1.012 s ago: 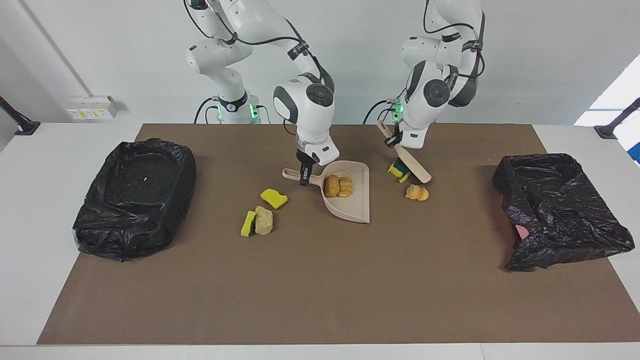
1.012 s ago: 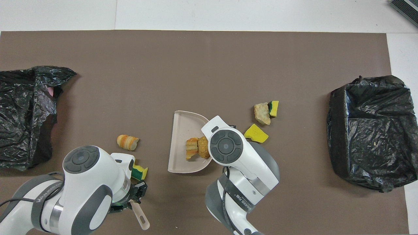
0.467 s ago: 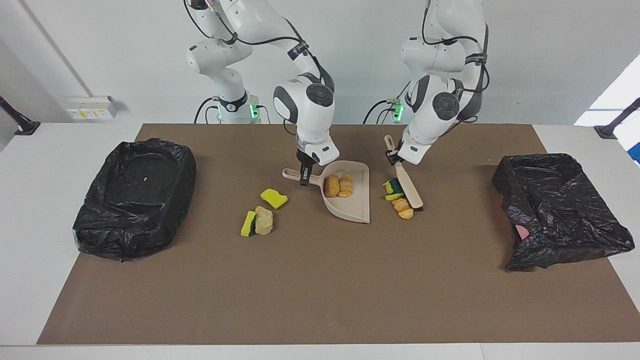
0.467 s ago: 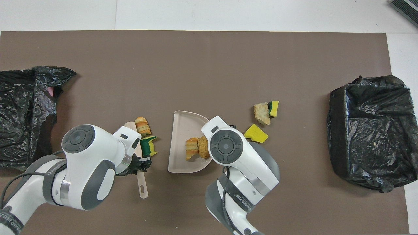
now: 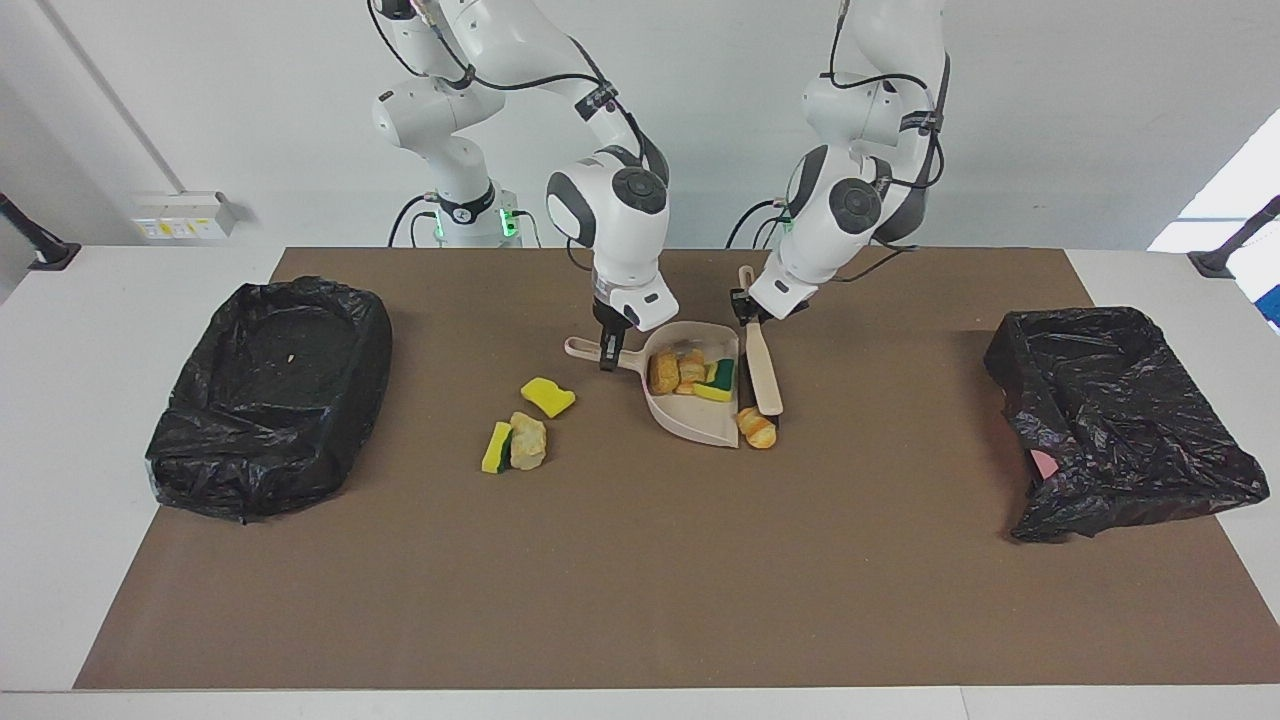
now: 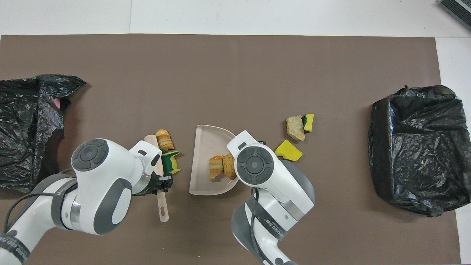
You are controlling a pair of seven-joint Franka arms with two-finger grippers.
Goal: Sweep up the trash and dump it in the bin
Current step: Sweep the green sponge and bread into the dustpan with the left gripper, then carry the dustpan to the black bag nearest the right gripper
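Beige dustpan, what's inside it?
Two golden-brown bread chunks lie in the beige plastic dustpan, and a yellow-and-green sponge sits just inside its open edge. From overhead, the right arm covers the pan's handle end.

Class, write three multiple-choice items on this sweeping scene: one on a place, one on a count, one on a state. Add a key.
1. Where is the plain yellow sponge?
A. In the dustpan
B. On the mat, toward the right arm's end from the dustpan
C. In a bin

2. How many black-bagged bins are on the table?
A. One
B. Two
C. Three

3. What is the left gripper shut on?
A. The brush
B. A sponge
C. Nothing

Key:
1 B: the yellow sponge lies on the mat, outside the dustpan.
2 B: one of the bins sits at each end.
3 A: the left gripper grips the brush handle; the right gripper grips the dustpan's.
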